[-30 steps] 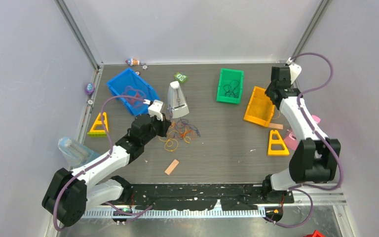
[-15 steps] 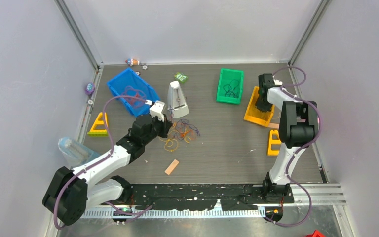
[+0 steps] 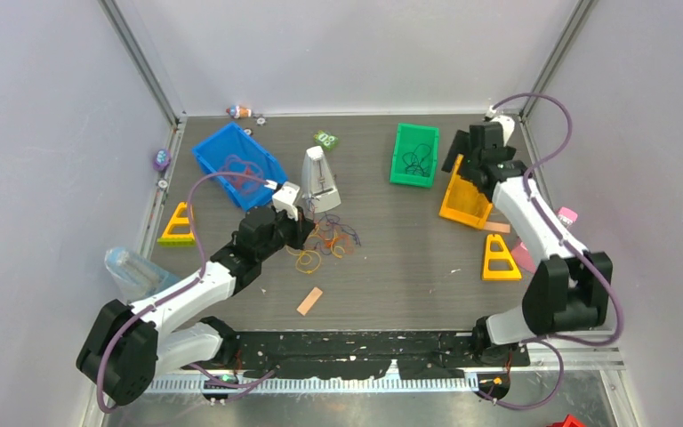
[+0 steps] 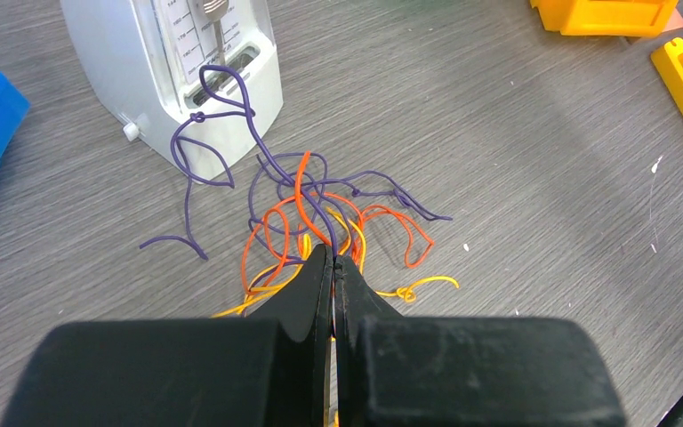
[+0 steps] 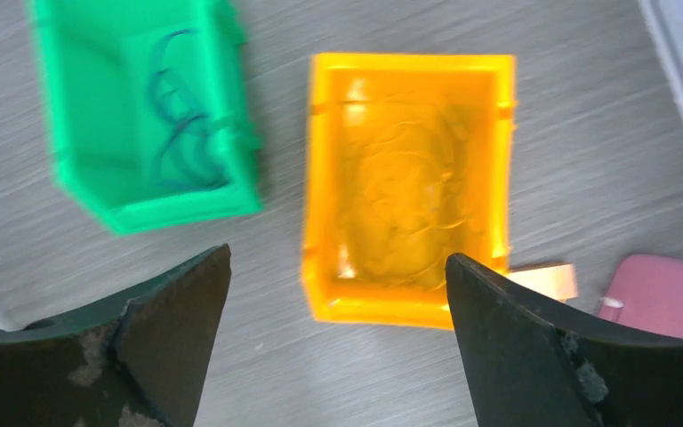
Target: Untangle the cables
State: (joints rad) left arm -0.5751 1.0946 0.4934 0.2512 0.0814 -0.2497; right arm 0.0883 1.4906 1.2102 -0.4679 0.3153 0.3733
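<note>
The cables (image 3: 327, 238) lie in a loose tangle of orange, yellow and purple strands (image 4: 320, 209) at the table's middle, in front of the white metronome (image 4: 178, 80). My left gripper (image 4: 332, 256) is shut at the near edge of the tangle, with purple and orange strands running in between its tips; from above it (image 3: 299, 224) sits just left of the pile. My right gripper (image 5: 338, 258) hangs open over the far end of the orange bin (image 5: 409, 62), nothing between its fingers. A pale coil shows blurred in that bin. From above, the right gripper (image 3: 462, 162) is at the bin's far end.
The green bin (image 5: 178, 205) with a dark cable stands left of the orange bin (image 3: 462, 212). The blue bin (image 3: 218, 147) holds a purple cable at back left. The metronome (image 3: 320, 178), yellow wedges (image 3: 178, 227) (image 3: 500, 260), a tan strip (image 3: 309, 301) and a bottle (image 3: 129, 267) lie around.
The right arm swung about over the orange bin and its gripper went from shut to open. The left gripper stayed shut at the tangle, almost unmoved.
</note>
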